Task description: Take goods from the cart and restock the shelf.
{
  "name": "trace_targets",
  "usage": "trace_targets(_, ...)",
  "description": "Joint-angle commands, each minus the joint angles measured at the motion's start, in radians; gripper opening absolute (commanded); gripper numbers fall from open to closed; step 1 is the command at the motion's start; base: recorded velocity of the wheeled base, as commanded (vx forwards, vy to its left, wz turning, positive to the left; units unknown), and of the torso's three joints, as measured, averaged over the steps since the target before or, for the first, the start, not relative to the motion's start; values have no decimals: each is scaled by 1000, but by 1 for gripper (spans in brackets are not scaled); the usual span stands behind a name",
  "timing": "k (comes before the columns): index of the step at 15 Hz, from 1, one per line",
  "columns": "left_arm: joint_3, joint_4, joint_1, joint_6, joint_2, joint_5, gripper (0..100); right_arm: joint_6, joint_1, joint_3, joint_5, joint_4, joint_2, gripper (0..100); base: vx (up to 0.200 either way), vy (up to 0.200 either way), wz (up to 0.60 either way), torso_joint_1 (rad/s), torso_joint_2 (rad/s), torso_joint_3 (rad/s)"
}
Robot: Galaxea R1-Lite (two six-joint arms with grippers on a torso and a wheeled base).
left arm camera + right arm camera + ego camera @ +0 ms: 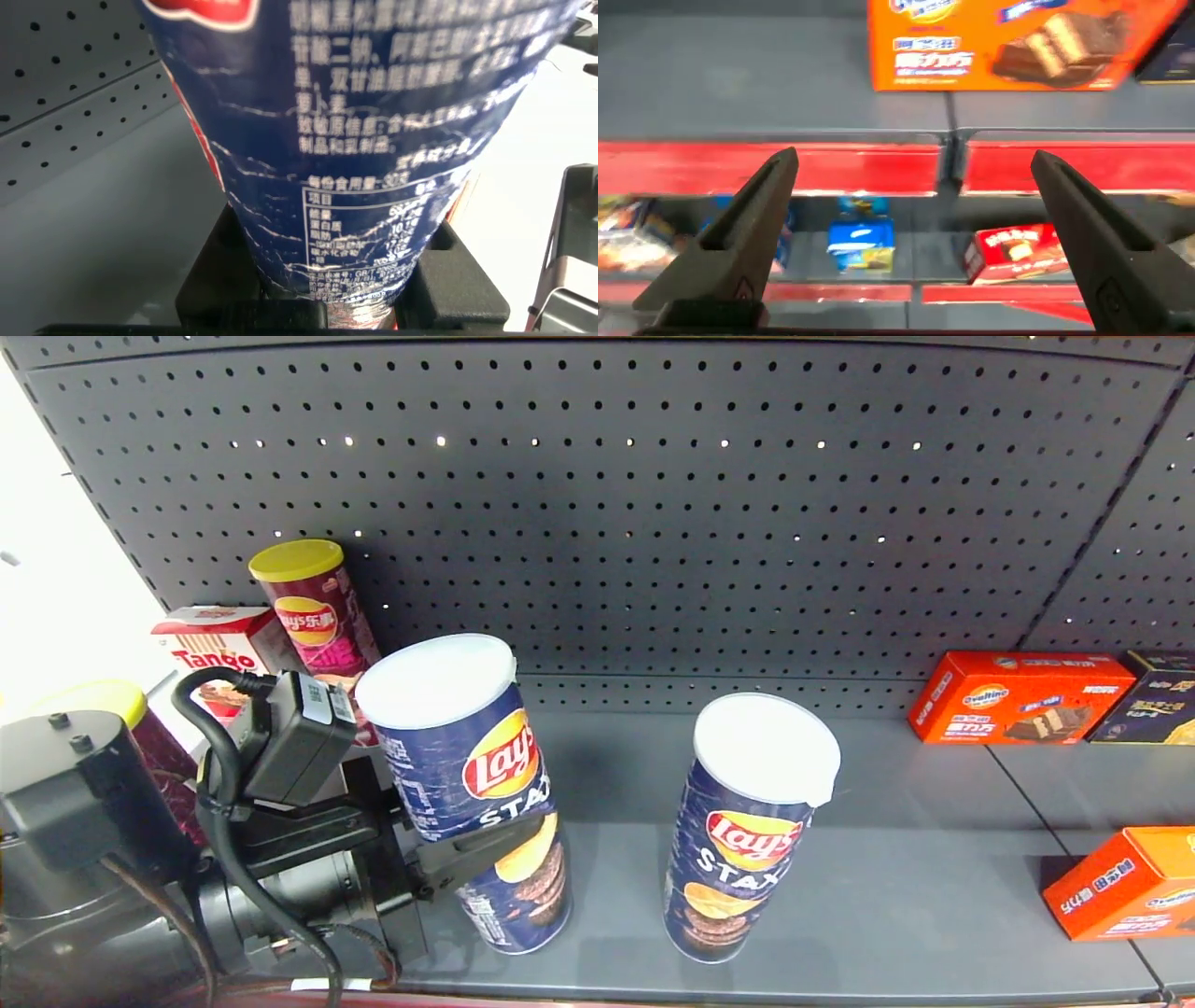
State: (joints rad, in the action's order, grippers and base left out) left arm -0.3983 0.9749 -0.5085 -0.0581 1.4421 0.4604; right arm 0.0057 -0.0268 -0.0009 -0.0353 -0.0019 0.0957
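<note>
Chip can [471, 784]: probably light, stiff cardboard tube, slick-skinned, crushable if squeezed hard; clasped below mid-body by left jaws, base just above shelf [934, 896]. Right jaws released, empty.

Near the front edge of the shelf [934, 859] were the left can [467, 756], in the left gripper [471, 845], and the right can [747, 821] beside it. A third can [313, 607] and a wafer box [219, 649] stood in the back left corner; a carton [1018, 695] lay back right, a second carton [1120, 887] before it.
</note>
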Motion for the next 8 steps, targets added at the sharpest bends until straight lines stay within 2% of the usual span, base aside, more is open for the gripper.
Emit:
trace_targets(1, -1, 1, -1, 0, 4, 1, 0, -1, -15, 1, 0, -1, -16, 100, 0, 0, 0, 0, 0, 0)
trace_targets(2, -2, 1, -1, 0, 4, 1, 0, -1, -8, 1, 9, -3, -24, 100, 0, 0, 0, 0, 0, 0)
trace_targets(3, -2, -1, -1, 0, 4, 1, 0, 0, 38, 1, 43, -1, -57, 100, 0, 0, 0, 0, 0, 0)
trace_targets(8, -30, -1, 4, 4, 3, 53, 0, -3, 27, 1, 46, -1, -85, 100, 0, 0, 0, 0, 0, 0)
